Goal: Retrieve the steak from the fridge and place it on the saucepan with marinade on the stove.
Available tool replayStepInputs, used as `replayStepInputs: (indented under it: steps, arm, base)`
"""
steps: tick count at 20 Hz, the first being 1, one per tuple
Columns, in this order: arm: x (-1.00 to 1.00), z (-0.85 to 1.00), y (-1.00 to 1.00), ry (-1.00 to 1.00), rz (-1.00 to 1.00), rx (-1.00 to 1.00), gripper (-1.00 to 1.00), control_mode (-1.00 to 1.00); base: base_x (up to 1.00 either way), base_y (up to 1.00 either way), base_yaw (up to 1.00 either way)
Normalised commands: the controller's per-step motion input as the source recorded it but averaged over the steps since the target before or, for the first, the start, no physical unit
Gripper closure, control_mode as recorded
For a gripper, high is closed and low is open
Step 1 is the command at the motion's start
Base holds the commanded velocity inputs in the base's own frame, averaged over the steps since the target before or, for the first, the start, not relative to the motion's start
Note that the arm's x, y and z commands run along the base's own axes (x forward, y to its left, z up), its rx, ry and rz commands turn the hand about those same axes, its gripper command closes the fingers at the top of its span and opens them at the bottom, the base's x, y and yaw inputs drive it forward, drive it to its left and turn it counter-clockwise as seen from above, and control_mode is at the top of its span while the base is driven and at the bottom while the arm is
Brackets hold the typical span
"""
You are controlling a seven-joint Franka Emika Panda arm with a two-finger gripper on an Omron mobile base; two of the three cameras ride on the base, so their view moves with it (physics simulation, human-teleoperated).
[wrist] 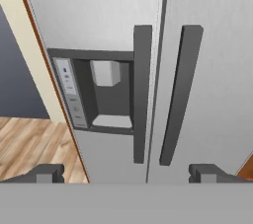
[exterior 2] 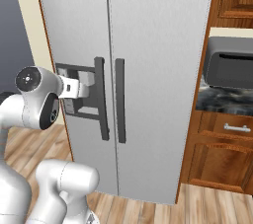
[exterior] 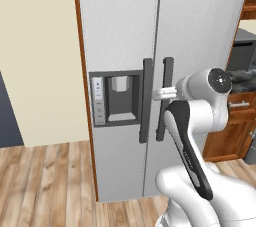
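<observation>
- Two doors of the fridge (exterior: 125, 31) are standing shut, so the steak, which is probably inside, is hidden, and I cannot tell on which shelf it is lying.
- The jaws of the gripper (wrist: 126, 173) are standing wide and are holding nothing; in the hand view the two tips are sitting far apart, pointing at the left one of the two dark bar handles.
- The left handle (wrist: 142, 92) and the right handle (wrist: 178, 94) are hanging close beside each other, so the jaws could close on the wrong bar, or catch both, if the approach is drifting sideways.
- A pull that is not following the swing of the door could make the bar slip out of the jaws.
- The water dispenser (wrist: 101, 92) is recessed in the left door, just beside the left handle; a finger straying there would find nothing to grip.
- On the right side, a wooden cabinet (exterior 2: 227, 144) with a drawer and a grey toaster oven (exterior 2: 230, 62) are standing near the fridge, and an opening right door may be swinging toward them.
- The saucepan and the stove are somewhere else, so a drive of the base is probably waiting later.
</observation>
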Motion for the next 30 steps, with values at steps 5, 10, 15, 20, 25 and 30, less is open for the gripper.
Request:
replayStepInputs:
  steps: [5,10,15,20,25,30]
  arm:
    - [0.31,-0.06,-0.04,0.0,-0.02,0.0,-1.0,-1.0]
    - [0.32,-0.01,0.0,0.0,-0.02,0.0,-1.0,-1.0]
    - [0.28,0.0,-0.1,0.0,-0.02,0.0,-1.0,-1.0]
    - [0.28,0.0,-0.1,0.0,-0.01,0.0,-1.0,-1.0]
    - [0.32,-0.06,-0.01,0.0,0.0,0.0,-1.0,-1.0]
    - [0.34,-0.15,0.0,0.0,0.0,0.0,-1.0,-1.0]
  base:
    - [0.0,0.0,0.0]
    - [0.0,0.0,0.0]
    - [0.0,0.0,0.0]
    - [0.0,0.0,0.0]
    - [0.0,0.0,0.0]
    - [0.0,0.0,0.0]
